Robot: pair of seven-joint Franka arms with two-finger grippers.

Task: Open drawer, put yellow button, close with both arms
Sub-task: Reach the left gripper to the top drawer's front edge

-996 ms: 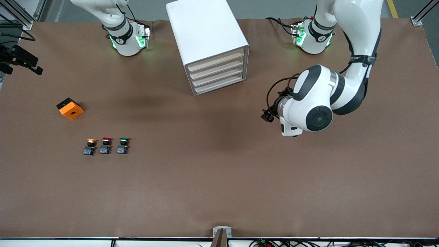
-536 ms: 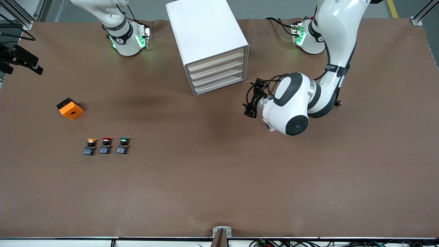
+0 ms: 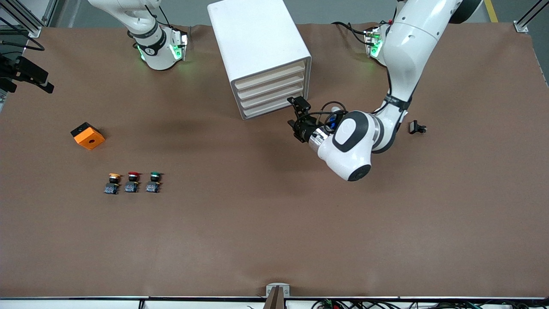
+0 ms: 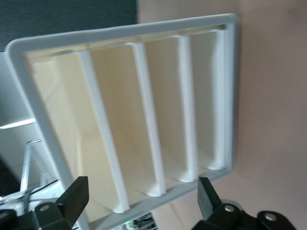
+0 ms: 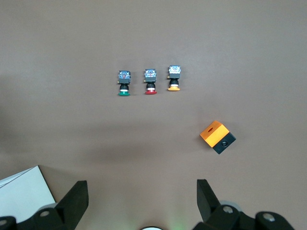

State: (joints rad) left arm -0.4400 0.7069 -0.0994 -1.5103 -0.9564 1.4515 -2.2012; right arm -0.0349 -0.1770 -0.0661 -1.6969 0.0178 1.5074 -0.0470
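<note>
The cabinet [image 3: 261, 56] is seen near the arms' bases, mid-table, its four drawers all pushed in. The top drawer [image 3: 270, 74] is shut; in the left wrist view the drawer fronts [image 4: 144, 120] fill the frame, seen face-on.

The left gripper [image 3: 300, 118] is held just in front of the cabinet's lower corner, toward the left arm's end – fingers [image 4: 74, 196] spread wide, nothing between them, no contact with the cabinet visible. The left arm [image 3: 403, 51] is bent down from its base across the table.

The right gripper [image 5: 141, 201] is at the left edge of the front view; the right arm's base [image 3: 158, 47] shows there too. In the right wrist view its fingers [image 5: 206, 194] are parted and empty, high over the table, with a white cabinet corner at the frame edge.

The yellow button [image 3: 113, 183] is found on the table [image 3: 274, 223] toward the right arm's end, well apart from the cabinet and nearer the front camera. It lies in a row with a red button [image 3: 132, 181] and a green button [image 3: 153, 181] – yellow at the end, red just beside it, green last. Caps point toward the bases. Nothing is stacked on them.

An orange block [image 3: 88, 135] with a black face is placed near the row, farther from the camera. A small black part [image 3: 416, 127] lies by the left arm's elbow.
</note>
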